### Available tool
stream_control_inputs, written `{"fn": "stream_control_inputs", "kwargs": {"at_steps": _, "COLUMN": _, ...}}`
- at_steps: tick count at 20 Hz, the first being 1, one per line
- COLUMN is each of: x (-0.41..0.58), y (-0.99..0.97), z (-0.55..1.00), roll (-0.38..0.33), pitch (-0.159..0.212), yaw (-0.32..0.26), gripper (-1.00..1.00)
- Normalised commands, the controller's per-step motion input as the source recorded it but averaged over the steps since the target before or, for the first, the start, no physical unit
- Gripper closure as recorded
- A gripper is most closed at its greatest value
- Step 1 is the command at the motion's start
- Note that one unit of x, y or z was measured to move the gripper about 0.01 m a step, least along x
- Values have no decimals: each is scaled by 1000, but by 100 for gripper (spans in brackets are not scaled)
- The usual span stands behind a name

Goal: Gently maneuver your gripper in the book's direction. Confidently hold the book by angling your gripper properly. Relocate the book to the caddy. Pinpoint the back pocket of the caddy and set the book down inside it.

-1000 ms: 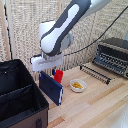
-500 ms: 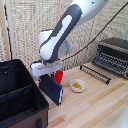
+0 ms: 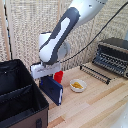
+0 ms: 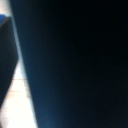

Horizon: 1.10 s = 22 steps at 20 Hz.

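The tool (image 3: 48, 76) hangs from the white-and-grey arm (image 3: 65, 30) with its fingers open around the top edge of the book (image 3: 52, 90), which stands straight below it. The book is a thin, flat, dark navy rectangle, standing upright on edge and slightly tilted, its broad cover facing the exterior camera. Its lower edge rests on the pale wooden worktop (image 3: 95, 107).

In the wrist view the book (image 4: 75, 65) fills nearly everything as a dark blue-black surface, blurred, with a paler strip running down one side and a sliver of light wood beyond.

The caddy (image 3: 20, 100), a large black box with an inner divider, stands just beside the tool and book, toward the exterior view's left. The book is outside it, near its wall.

Behind the book, partly hidden, stands a red cup (image 3: 59, 76). A small white bowl (image 3: 77, 85) with something yellow inside sits on the tool's other side, and a dark toaster oven (image 3: 112, 55) stands well apart beyond it.
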Motion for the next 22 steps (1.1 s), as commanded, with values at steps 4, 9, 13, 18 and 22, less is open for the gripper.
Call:
{"fn": "stream_control_inputs", "kwargs": {"at_steps": 4, "x": 45, "y": 26, "z": 0, "roll": -28, "pitch": -5, "yaw": 14, "gripper": 100}}
{"fn": "stream_control_inputs", "kwargs": {"at_steps": 9, "x": 0, "y": 177, "z": 219, "roll": -37, "pitch": -49, "yaw": -13, "gripper": 100}}
{"fn": "stream_control_inputs", "kwargs": {"at_steps": 13, "x": 39, "y": 96, "z": 886, "roll": -2, "pitch": 21, "yaw": -119, "gripper": 100}}
{"fn": "stream_control_inputs", "kwargs": {"at_steps": 18, "x": 21, "y": 33, "z": 1000, "roll": 0, "pitch": 47, "yaw": -168, "gripper": 100}}
{"fn": "stream_control_inputs", "kwargs": {"at_steps": 22, "x": 59, "y": 43, "z": 1000, "roll": -2, "pitch": 52, "yaw": -165, "gripper": 100}}
